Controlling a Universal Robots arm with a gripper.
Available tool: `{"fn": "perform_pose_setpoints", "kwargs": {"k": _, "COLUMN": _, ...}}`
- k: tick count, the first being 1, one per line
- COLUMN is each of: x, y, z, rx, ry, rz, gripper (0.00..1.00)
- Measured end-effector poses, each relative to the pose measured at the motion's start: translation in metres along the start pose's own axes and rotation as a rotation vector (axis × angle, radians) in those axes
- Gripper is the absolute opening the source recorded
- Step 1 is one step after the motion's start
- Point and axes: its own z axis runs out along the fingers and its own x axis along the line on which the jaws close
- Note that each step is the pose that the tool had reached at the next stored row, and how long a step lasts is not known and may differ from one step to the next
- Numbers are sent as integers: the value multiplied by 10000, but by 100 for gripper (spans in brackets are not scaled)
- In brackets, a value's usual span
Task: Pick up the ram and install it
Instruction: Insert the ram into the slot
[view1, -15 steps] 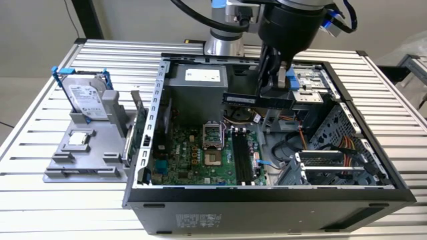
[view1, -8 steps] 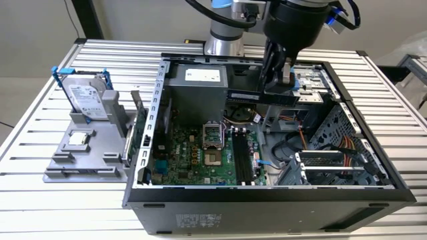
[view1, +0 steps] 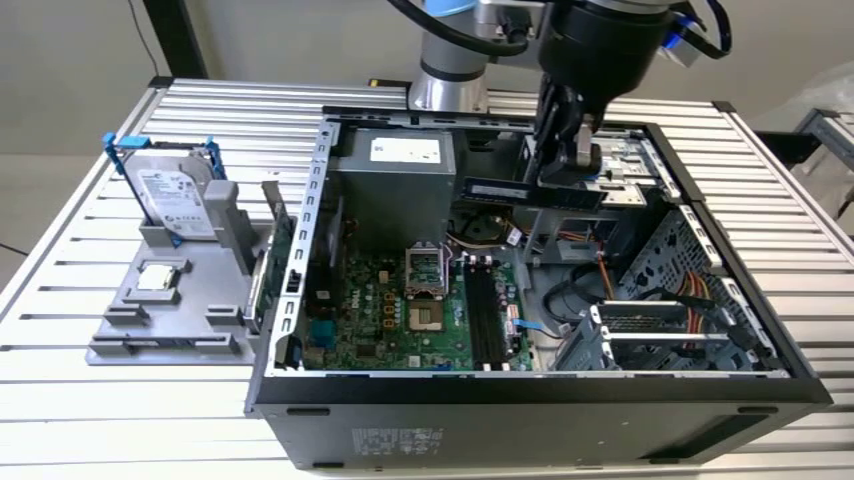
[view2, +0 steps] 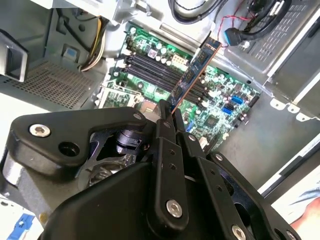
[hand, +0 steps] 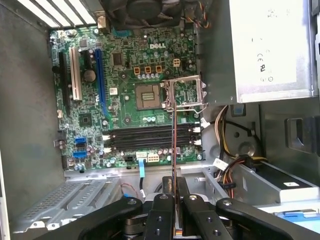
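The slatted metal surface (view1: 107, 420) carries an open computer case (view1: 534, 420), laid on its side across the middle with the open face upward, which is what lets an arm reach straight down into it. Inside, the grey power supply (view1: 394, 185) fills the far part, and the green motherboard (view1: 387, 320) lies flat on the case floor toward the near edge of the surface.

Beside the case, toward the surface's edge at the exterior view's left, stands a grey holder (view1: 160, 330). It props a silver hard drive (view1: 176, 195) upright in its blue frame, likely so that parts can be gripped from above.

The hand (view1: 567, 165) hangs over the far half of the case, just beside the power supply. It is pinching the ram (view1: 534, 192) near the middle, with its fingers pressed on the two flat faces. In the first wrist view the ram (hand: 174, 150) shows edge-on between the fingers, a grip that leaves the contact edge free to enter a slot.

The ram is in the air, well apart from the black memory slots (hand: 150, 137); these look empty, so I judge it picked up but not yet seated.

A small square processor chip (view1: 159, 278) rests flat in the holder.
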Motion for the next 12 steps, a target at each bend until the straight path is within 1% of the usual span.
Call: {"fn": "perform_pose_setpoints", "kwargs": {"k": 12, "x": -6, "y": -57, "z": -1, "rx": 0, "ry": -1, "rz": 0, "gripper": 0}}
